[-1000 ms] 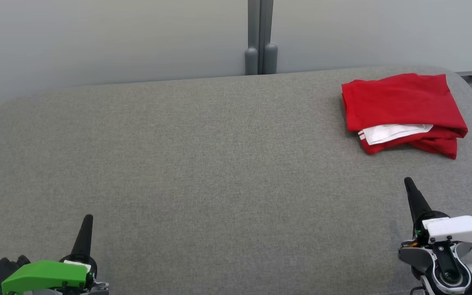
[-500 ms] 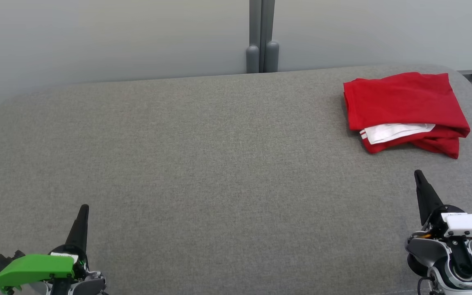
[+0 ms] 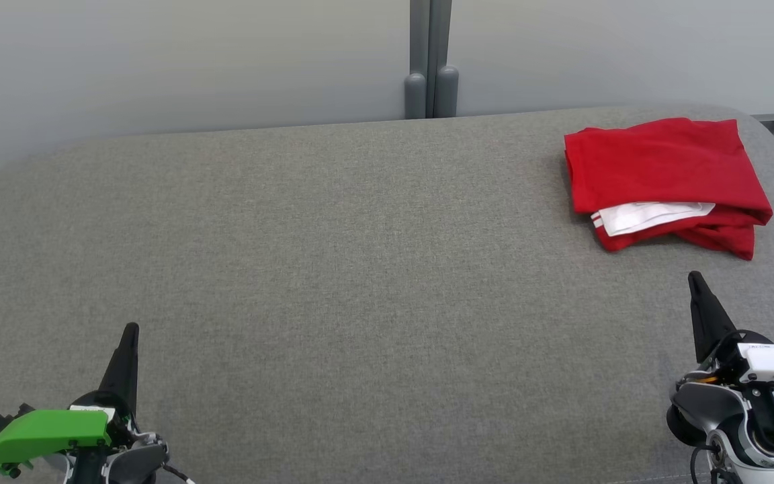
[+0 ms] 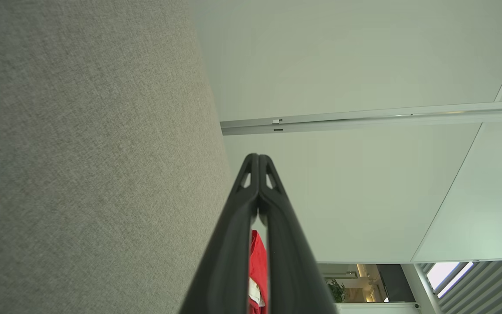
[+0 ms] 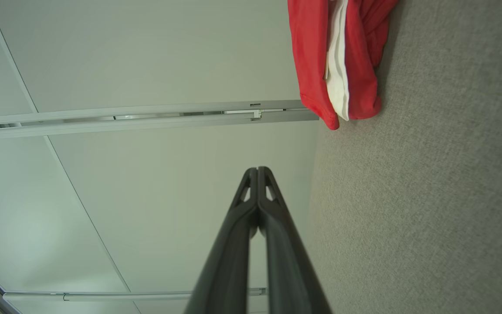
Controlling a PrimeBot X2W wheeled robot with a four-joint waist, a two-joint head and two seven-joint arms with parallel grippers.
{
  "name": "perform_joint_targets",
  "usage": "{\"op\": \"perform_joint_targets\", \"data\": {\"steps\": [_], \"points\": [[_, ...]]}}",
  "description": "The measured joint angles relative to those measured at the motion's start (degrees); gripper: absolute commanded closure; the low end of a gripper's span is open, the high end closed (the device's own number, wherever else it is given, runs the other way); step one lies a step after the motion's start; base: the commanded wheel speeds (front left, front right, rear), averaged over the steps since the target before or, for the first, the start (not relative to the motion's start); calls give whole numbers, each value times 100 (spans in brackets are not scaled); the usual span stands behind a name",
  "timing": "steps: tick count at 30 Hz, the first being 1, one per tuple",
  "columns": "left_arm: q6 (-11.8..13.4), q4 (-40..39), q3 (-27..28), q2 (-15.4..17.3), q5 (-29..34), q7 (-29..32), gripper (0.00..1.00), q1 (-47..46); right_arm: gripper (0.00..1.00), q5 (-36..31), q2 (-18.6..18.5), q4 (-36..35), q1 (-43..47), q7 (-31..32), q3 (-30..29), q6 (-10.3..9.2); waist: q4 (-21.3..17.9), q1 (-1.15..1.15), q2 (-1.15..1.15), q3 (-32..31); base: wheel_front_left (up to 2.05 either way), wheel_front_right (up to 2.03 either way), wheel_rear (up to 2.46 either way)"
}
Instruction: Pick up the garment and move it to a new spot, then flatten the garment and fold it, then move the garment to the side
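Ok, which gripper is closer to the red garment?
Right. The right gripper sits just below the red garment in the head view, apart from it; the left gripper is far across the grey surface, at lower left.

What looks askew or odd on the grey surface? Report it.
The folded red cloth garment, far right on the grey fabric surface, is untidy: a white inner layer pokes out at its near edge above a rumpled fold. Nothing else.

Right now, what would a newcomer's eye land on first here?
The folded red garment, with a white panel peeking from its near edge, lies alone at the far right of the grey padded surface. The left tool and the right tool sit shut at the near corners, both apart from it.
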Motion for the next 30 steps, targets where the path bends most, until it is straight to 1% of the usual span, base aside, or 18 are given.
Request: {"op": "perform_joint_targets", "data": {"steps": [30], "points": [[-12, 90, 21, 0, 0, 0, 100, -6, 100, 0, 2, 75, -71, 7, -15, 3, -1, 0, 0, -4, 0, 0, 0]]}}
